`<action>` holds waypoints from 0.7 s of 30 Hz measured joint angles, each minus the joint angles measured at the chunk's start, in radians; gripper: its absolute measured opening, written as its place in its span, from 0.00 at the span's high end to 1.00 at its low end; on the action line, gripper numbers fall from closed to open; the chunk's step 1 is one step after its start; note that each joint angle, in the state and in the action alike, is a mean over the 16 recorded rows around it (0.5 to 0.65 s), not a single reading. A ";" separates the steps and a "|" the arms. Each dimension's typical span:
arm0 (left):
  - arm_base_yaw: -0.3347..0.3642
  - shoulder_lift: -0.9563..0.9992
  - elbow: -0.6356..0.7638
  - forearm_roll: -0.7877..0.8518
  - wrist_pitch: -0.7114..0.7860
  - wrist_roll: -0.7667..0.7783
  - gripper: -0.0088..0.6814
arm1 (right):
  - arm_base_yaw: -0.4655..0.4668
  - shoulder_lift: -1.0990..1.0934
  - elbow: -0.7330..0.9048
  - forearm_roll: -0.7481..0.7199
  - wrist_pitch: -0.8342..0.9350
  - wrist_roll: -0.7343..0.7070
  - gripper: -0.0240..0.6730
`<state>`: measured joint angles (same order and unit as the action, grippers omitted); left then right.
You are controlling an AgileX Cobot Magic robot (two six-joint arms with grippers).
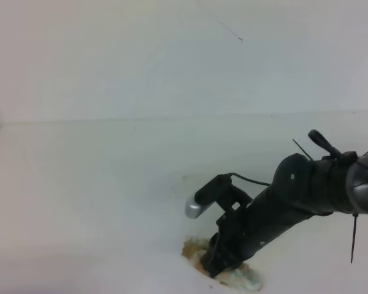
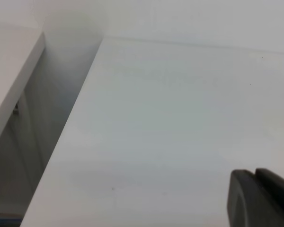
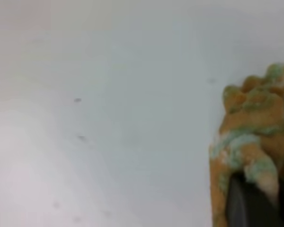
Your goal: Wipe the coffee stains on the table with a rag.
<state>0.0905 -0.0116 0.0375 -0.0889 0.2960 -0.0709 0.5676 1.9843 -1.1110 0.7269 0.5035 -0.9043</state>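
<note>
My right gripper [image 1: 216,267] points down at the near edge of the white table [image 1: 98,184] and is shut on the rag [image 1: 245,282]. The rag is a lumpy tan wad with pale blue-white parts, pressed flat on the surface. In the right wrist view the rag [image 3: 251,132] fills the right edge, bunched over a dark finger [image 3: 248,205]. I cannot tell the coffee stains apart from the rag; any blotch is hidden under it. Only a few faint specks [image 3: 77,100] mark the table there. The left wrist view shows just a dark part of the left gripper [image 2: 260,198] at its lower right.
A pale wall rises behind the table's far edge [image 1: 184,117]. The table's left edge [image 2: 61,142] drops into a shadowed gap beside a white panel [image 2: 9,85]. Thin black cables [image 1: 354,236] hang from the right arm.
</note>
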 joint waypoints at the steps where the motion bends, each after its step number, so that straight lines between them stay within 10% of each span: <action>1: 0.000 0.000 0.000 0.000 0.000 0.000 0.99 | 0.006 0.000 0.000 0.007 0.001 -0.005 0.92; 21: 0.000 0.002 -0.002 0.000 0.001 0.000 0.99 | -0.287 -0.243 0.010 0.016 -0.062 -0.033 0.92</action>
<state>0.0905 -0.0099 0.0352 -0.0889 0.2969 -0.0709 0.2811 1.7408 -1.1007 0.7426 0.4416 -0.9370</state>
